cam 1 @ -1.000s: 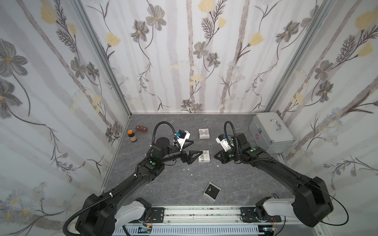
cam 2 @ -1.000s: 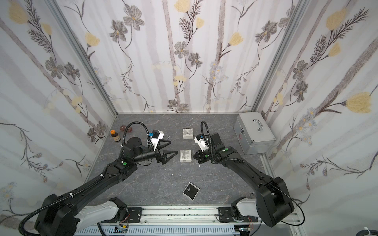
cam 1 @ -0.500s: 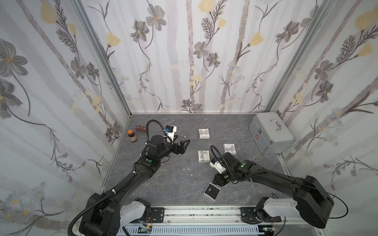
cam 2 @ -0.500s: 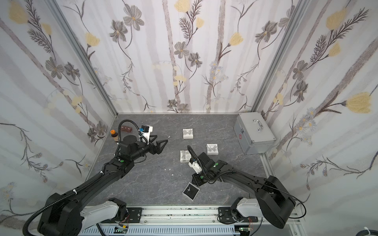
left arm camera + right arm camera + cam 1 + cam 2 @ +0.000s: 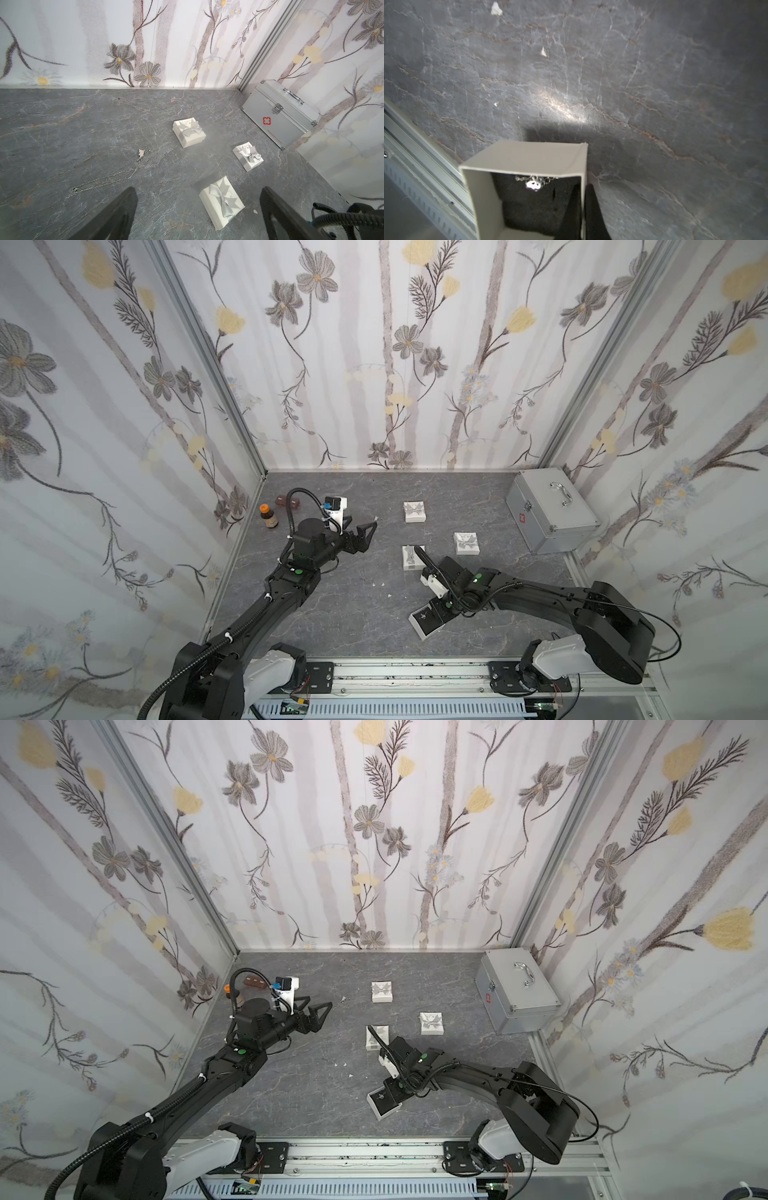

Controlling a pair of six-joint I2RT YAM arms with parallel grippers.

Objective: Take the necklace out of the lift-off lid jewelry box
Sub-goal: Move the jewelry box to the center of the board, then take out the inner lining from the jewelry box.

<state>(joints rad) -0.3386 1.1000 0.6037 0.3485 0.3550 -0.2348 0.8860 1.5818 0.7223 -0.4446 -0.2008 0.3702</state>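
Prob light, limp necklace in jewelry box; pinch nr pendant. Clamping box wall w/ right gripper, jaws shut; left gripper jaws wide, empty.

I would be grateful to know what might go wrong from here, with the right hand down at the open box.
The right hand seems shut on a wall of the open box, not on the necklace; lifting could carry the box up and spill it. The box sits close to the front rail, so a tug might push it against or over that edge.
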